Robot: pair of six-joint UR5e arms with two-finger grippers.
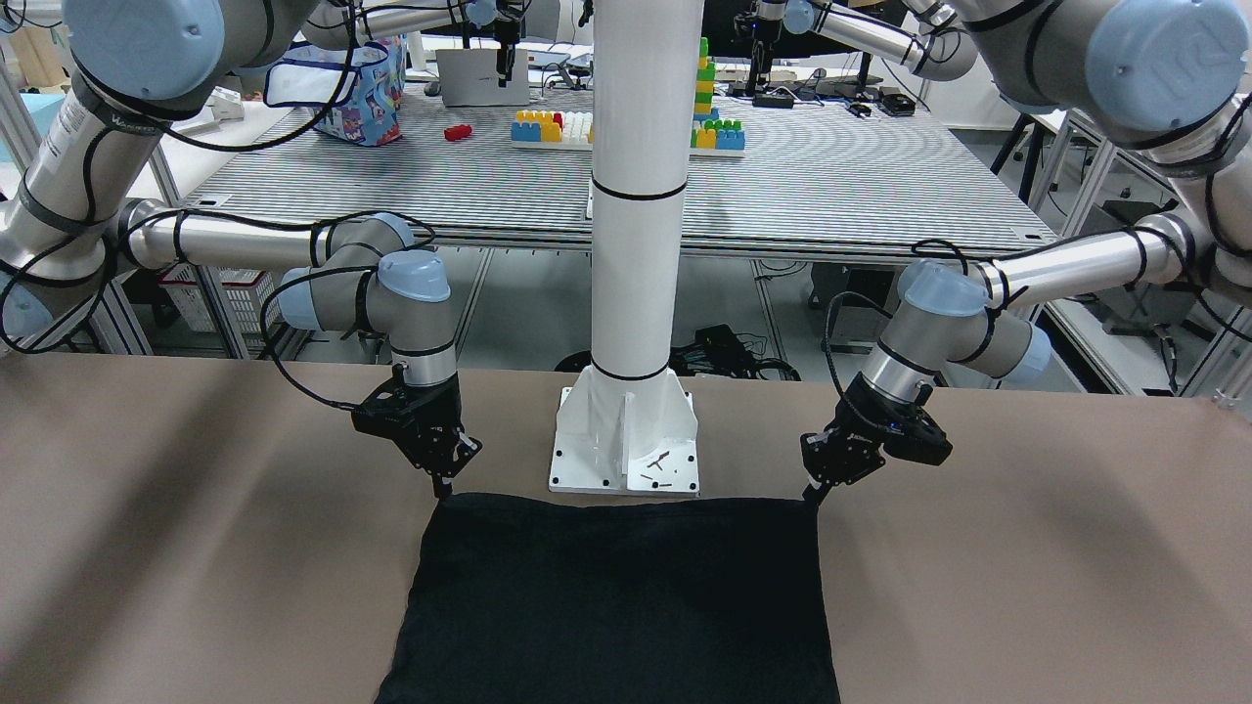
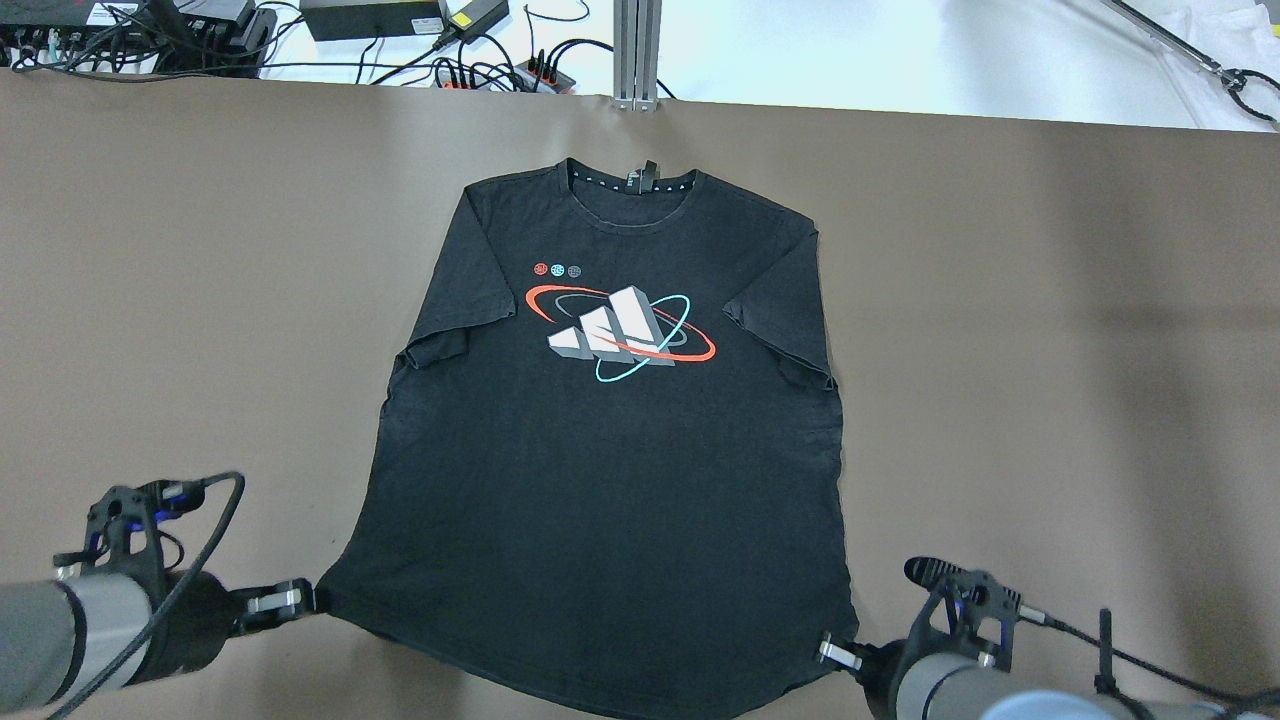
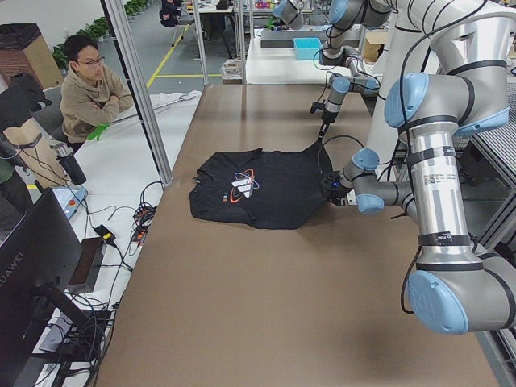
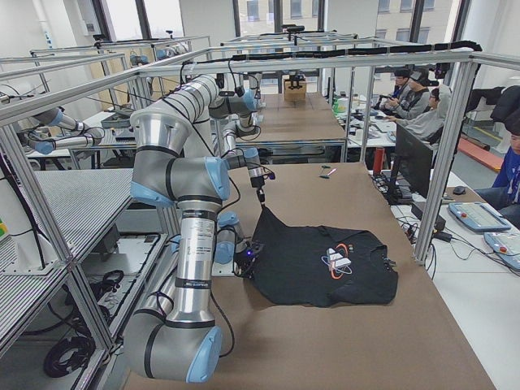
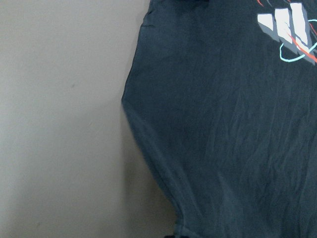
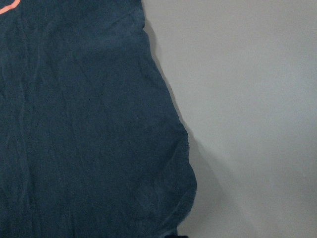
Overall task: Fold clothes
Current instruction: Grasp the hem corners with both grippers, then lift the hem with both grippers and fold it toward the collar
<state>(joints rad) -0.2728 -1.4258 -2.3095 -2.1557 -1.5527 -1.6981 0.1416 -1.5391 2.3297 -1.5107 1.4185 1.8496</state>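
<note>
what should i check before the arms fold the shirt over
1. Left gripper on the black T-shirt's hem corner: ok, fingers pinched together there.
2. Right gripper on the other hem corner: ok, looks pinched too.
3. T-shirt spread out, print up: ok, only light wrinkles.
4. Hem apart from the white pillar's base plate: cannot tell, the hem edge is right beside it.
5. Left arm's cable loop off the fabric: ok.
</note>
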